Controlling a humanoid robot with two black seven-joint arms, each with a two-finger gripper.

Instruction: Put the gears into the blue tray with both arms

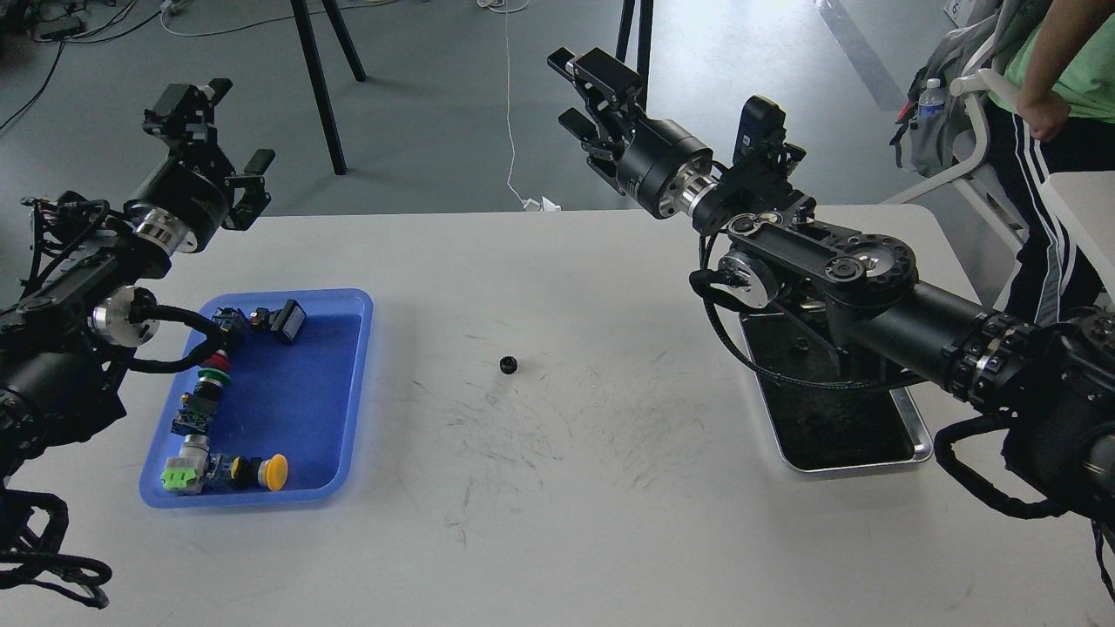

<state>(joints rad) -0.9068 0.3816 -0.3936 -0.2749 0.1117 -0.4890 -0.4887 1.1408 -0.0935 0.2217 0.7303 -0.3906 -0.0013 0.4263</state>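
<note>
The gear [509, 365], a tiny black toothed wheel, lies alone on the bare white tabletop [557, 540], between the two trays and held by neither arm. The right tool [582, 97] hangs high above the tabletop's far edge, its two fingers spread and empty; the left tool [216, 132] is raised over the far left corner, likewise parted and holding nothing. Judging by that spot, the gear sits midway so that the left arm can reach it, since the right arm's base is well off to the other side. The shallow blue plastic tray with its raised rim [357, 383] lies near the left arm and holds a row of colourful push-button switches [209, 383] along its left side, but no gear that I can make out. Beneath the right arm lies the shiny metal tray with black lining [836, 435], on which one small dark piece, possibly another gear, shows.
</note>
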